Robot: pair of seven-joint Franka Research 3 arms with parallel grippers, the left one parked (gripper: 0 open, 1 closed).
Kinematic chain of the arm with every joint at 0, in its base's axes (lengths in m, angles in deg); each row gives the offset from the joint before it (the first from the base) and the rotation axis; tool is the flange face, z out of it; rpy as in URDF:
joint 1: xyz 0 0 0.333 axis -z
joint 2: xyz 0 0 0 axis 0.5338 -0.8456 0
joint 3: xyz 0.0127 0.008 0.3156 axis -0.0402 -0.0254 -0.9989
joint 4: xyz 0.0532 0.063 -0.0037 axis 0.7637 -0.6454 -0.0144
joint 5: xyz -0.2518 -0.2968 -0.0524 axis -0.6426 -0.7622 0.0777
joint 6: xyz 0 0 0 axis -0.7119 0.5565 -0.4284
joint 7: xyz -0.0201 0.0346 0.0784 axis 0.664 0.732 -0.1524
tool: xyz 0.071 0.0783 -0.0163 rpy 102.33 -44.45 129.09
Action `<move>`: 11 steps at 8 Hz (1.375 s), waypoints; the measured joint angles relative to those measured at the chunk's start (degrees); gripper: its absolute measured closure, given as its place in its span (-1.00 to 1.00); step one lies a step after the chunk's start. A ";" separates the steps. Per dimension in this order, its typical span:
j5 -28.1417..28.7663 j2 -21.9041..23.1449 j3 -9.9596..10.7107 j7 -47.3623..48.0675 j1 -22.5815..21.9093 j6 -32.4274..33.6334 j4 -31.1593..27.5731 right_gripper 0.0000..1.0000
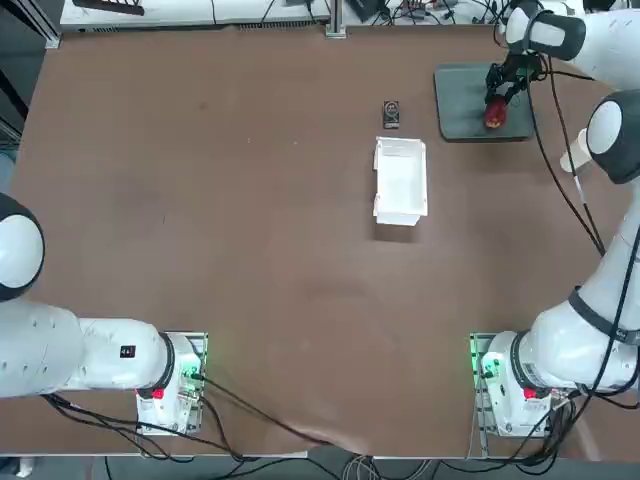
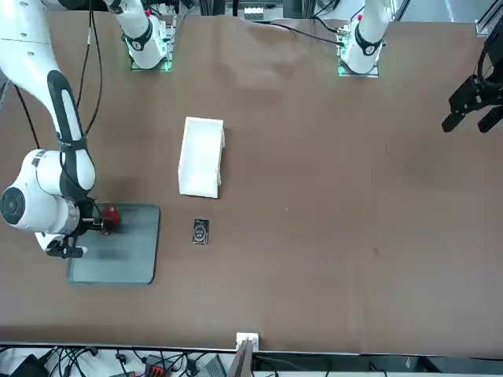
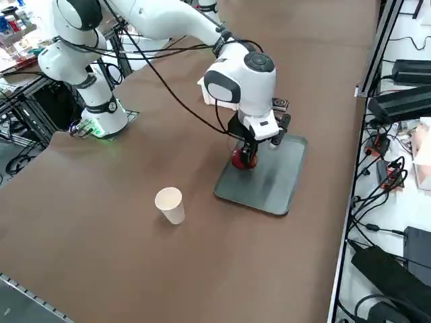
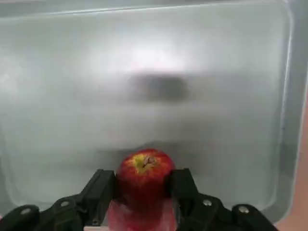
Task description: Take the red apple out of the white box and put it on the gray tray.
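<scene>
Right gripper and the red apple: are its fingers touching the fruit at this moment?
Touching. In the right wrist view both fingers of the right gripper press against the sides of the red apple, with no gap, above the gray tray.

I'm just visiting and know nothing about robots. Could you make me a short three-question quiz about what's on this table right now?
1. True or false: the red apple is inside the white box.
2. What does the right hand grip: (a) the paper cup, (b) the red apple, (c) nothing?
3. Which small dark object lies on the table between the white box and the gray tray?

Key
1. False: the box looks empty and the apple is over the tray.
2. b
3. A small black device.
</scene>
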 joint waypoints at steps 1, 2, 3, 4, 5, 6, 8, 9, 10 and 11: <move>0.00 -0.02 0.00 0.00 0.00 -0.81 0.03 -0.51; 0.00 -0.02 -0.01 0.01 -0.01 -2.05 0.09 -0.70; 0.00 -0.02 -0.01 0.02 -0.02 -2.57 0.21 -0.97; 0.00 -0.01 -0.03 0.03 -0.04 -2.77 0.36 -0.98; 0.00 -0.01 -0.07 0.03 -0.07 -2.86 0.56 -0.99; 0.00 0.07 -0.12 0.03 -0.11 -3.01 0.94 -1.00; 0.00 1.89 -0.18 0.03 -0.11 -2.84 2.08 -1.00; 0.01 4.14 -0.24 0.06 -0.13 -1.28 2.45 -1.00; 0.09 7.04 -0.37 1.37 -0.15 1.50 2.69 -1.00; 0.11 10.14 -0.65 4.37 -0.21 5.07 2.86 -1.00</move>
